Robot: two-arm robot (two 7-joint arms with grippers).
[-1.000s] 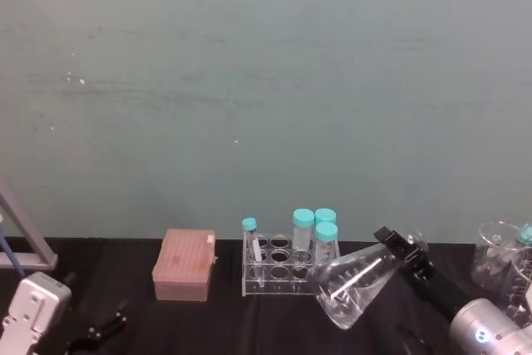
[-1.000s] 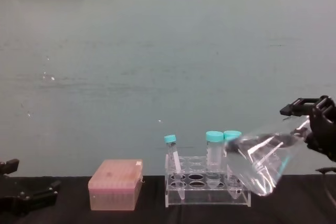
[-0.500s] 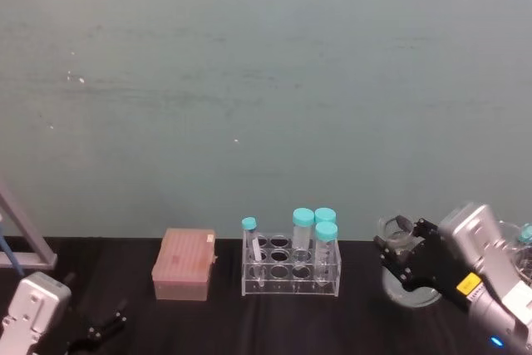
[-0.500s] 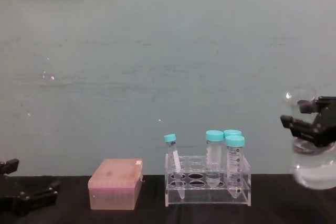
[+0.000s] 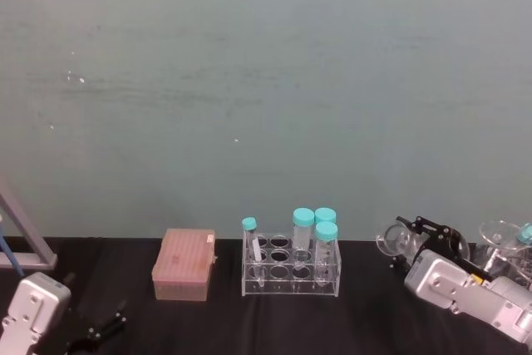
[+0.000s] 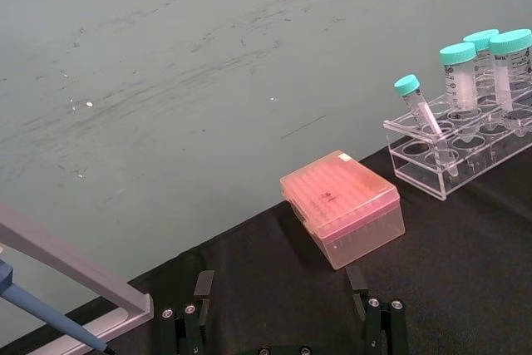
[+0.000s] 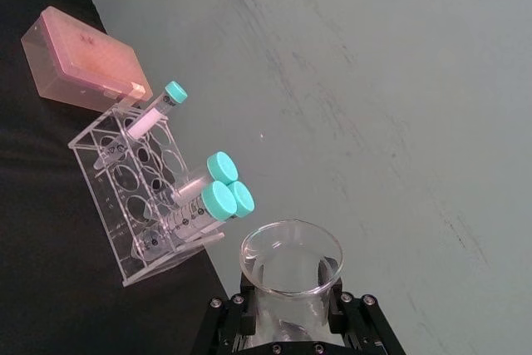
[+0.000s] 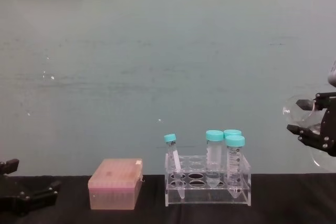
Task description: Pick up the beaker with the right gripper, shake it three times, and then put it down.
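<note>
A scuffed teal wall (image 5: 249,81) fills the back of the scene, and a black table (image 5: 274,322) runs along its foot. At the table's far right the right gripper (image 8: 314,129) pinches the neck of the beaker (image 8: 292,110), holding it above the surface, tipped with its flared rim towards the tube rack (image 5: 291,272) and well apart from it. The left gripper (image 6: 281,277) sits low at the left, fingers spread wide. A pink lidded box (image 5: 184,265) stands just beside the clear rack, which holds teal-capped tubes (image 5: 303,219)
</note>
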